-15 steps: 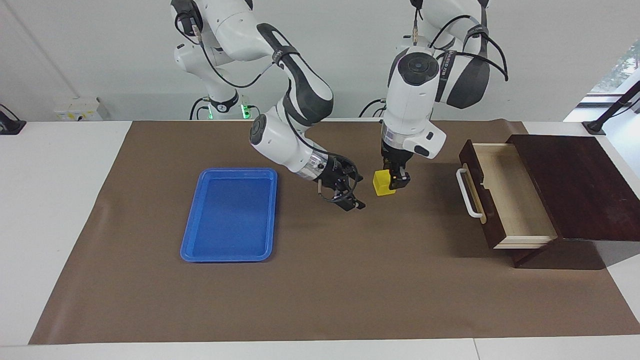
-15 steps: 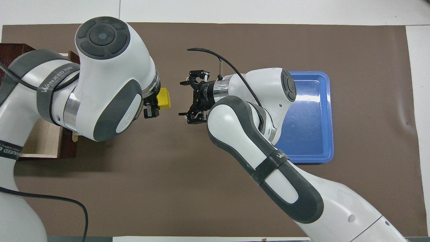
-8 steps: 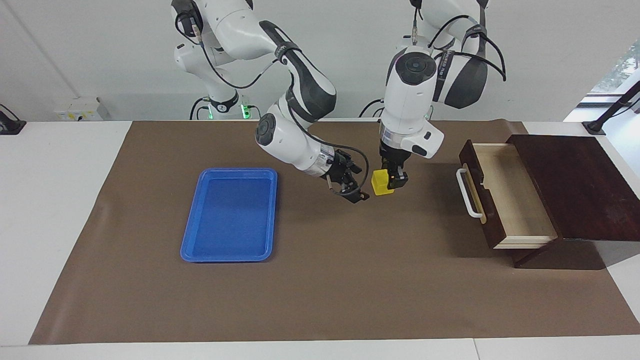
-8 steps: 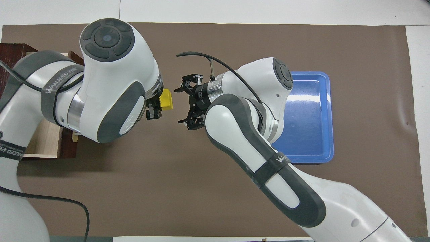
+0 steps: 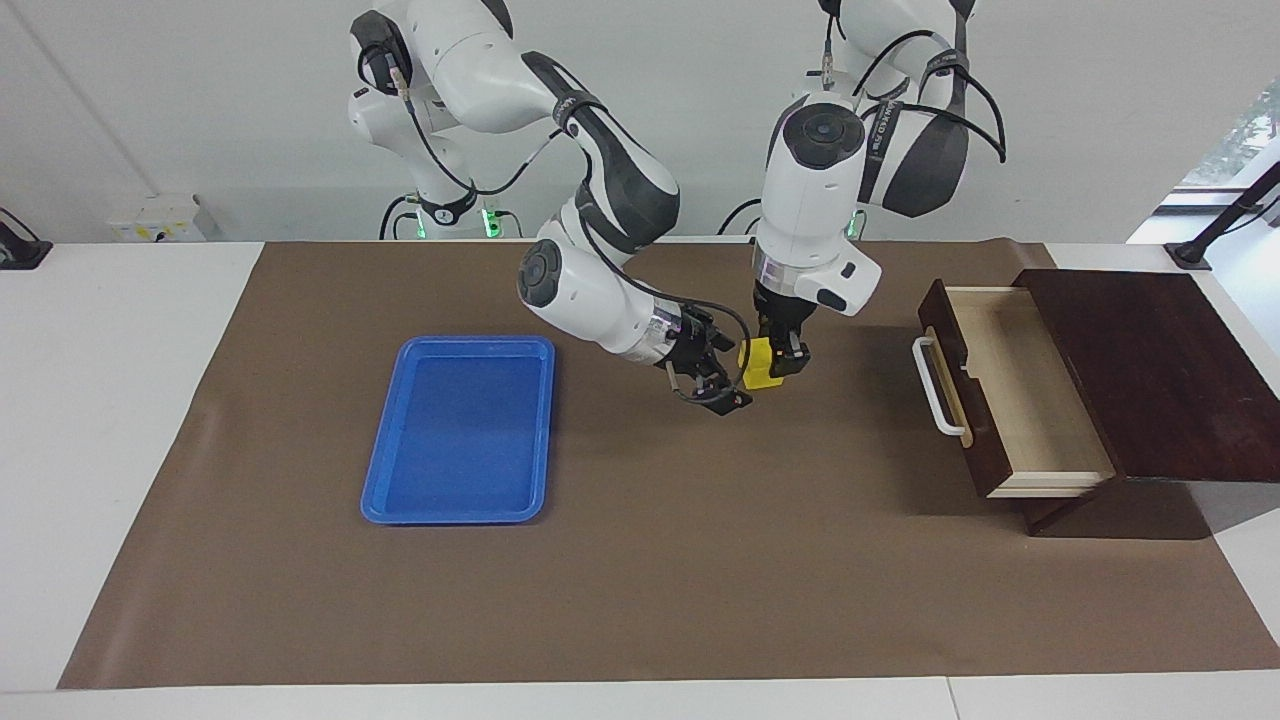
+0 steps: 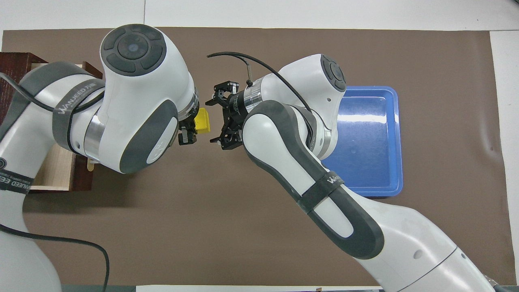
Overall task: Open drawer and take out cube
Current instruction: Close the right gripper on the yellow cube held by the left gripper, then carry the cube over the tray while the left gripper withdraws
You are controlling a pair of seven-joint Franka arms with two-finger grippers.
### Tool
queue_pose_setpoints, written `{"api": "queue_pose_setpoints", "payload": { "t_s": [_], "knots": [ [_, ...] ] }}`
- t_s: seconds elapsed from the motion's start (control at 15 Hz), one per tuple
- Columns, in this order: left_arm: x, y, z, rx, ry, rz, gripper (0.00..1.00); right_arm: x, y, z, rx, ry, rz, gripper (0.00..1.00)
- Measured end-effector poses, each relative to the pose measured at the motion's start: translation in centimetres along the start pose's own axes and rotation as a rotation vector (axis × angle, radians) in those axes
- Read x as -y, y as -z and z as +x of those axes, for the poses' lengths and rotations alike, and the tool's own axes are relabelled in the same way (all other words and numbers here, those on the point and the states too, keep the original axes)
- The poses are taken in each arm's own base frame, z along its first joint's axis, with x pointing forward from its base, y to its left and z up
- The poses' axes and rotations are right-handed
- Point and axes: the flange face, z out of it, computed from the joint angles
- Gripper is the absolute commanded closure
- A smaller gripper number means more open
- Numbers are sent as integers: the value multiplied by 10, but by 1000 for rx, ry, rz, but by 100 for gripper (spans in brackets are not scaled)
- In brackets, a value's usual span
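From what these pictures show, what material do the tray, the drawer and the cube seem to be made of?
The tray: probably plastic, glossy blue, with light reflections on its floor in the overhead view. The drawer: looks like wood, dark brown stained front, pale unfinished-looking inside, white bar handle of unclear material. The cube: bright yellow, solid and matte; plastic or foam, I cannot tell which.

The left gripper (image 5: 783, 358) points down, clamped on the cube; the right gripper (image 5: 722, 378), jaws wide, reaches sideways toward it.

Left end effector nearer cube (image 5: 758, 363)
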Motion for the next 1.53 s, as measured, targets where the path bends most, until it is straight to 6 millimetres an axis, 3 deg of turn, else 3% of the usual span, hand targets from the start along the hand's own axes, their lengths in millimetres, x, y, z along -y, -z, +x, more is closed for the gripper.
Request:
{"api": "queue_pose_setpoints", "payload": {
  "t_s": [1.0,1.06,1.13,1.26,1.53],
  "knots": [
    [2,-2,-3,-2,-5,4,100,-11,-14,-18,-18,46,-29,0],
    [2,-2,-3,-2,-5,4,100,-11,-14,-18,-18,46,-29,6],
    [2,-3,-3,-2,-5,4,100,-11,-14,-18,-18,46,-29,21],
    [3,-3,-4,-2,-6,4,100,-10,-13,-17,-19,46,-26,100],
    [6,-7,-7,-2,-9,18,100,-4,-5,-14,-30,45,-5,100]
  ]
}}
